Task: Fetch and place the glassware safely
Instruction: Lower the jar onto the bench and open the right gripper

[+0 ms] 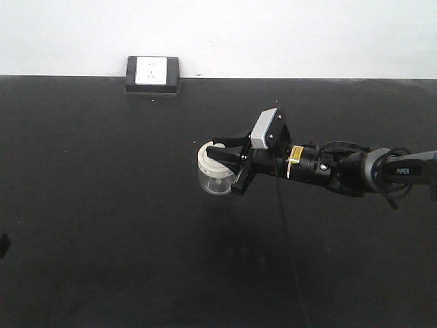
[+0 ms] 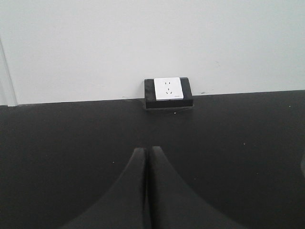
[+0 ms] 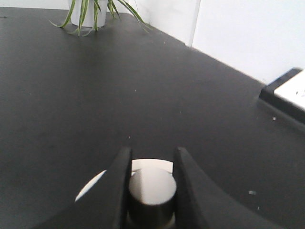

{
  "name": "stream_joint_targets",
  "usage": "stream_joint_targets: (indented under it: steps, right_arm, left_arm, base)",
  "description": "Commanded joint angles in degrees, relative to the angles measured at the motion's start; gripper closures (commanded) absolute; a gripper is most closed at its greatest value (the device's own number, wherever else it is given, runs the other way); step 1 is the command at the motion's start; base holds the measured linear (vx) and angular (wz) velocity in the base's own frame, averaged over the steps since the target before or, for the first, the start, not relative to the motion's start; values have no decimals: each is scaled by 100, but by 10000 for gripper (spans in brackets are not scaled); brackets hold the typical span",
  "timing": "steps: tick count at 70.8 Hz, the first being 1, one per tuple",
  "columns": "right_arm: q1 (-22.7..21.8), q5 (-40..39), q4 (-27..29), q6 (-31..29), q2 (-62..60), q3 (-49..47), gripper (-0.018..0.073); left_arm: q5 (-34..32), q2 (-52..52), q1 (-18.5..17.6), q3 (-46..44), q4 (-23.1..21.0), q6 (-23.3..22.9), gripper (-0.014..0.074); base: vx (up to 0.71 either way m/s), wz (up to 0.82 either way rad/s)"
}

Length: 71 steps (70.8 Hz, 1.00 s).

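The right gripper (image 1: 220,156) has its black fingers (image 3: 116,186) clamped on the knob of the small clear glass jar with cream-white lid (image 1: 213,171), near the centre of the matte black table (image 1: 102,225). The left gripper (image 2: 146,155) has its fingers pressed together, holding nothing. A white wall socket in a black frame (image 1: 152,74) sits at the table's 12 o'clock edge.

Front view: high, looking down across black table (image 1: 102,205) toward wall. Left wrist view: low, faces wall socket (image 2: 167,89), also in front view. Right wrist view: close behind its pincer (image 3: 151,186), facing along table.
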Motion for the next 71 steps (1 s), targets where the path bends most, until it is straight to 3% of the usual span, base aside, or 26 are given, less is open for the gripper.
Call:
stream_joint_targets:
  steps: [1,30,41,53,71]
  right_arm:
    - [-36,-481,430,-61,-209,-183,560]
    - [-36,-417,706,-110,-3,-183,559]
    - [-36,-416,769,34,-3,-183,512]
    - [-36,-416,746,58,-3,-183,347]
    - [-36,-306,784,53,-3,-183,-39]
  left_arm:
    - [-421,1,-2,-146,-55,-42,603]
    - [-421,1,-2,-146,-55,-42,603]
    - [-421,1,-2,-146,-55,-42,603]
    - [-421,1,-2,-146,-55,-42,603]
    - [-421,1,-2,-146,-55,-42,603]
  base:
    - [0,0]
    - [0,0]
    - [0,0]
    - [0,0]
    - [0,0]
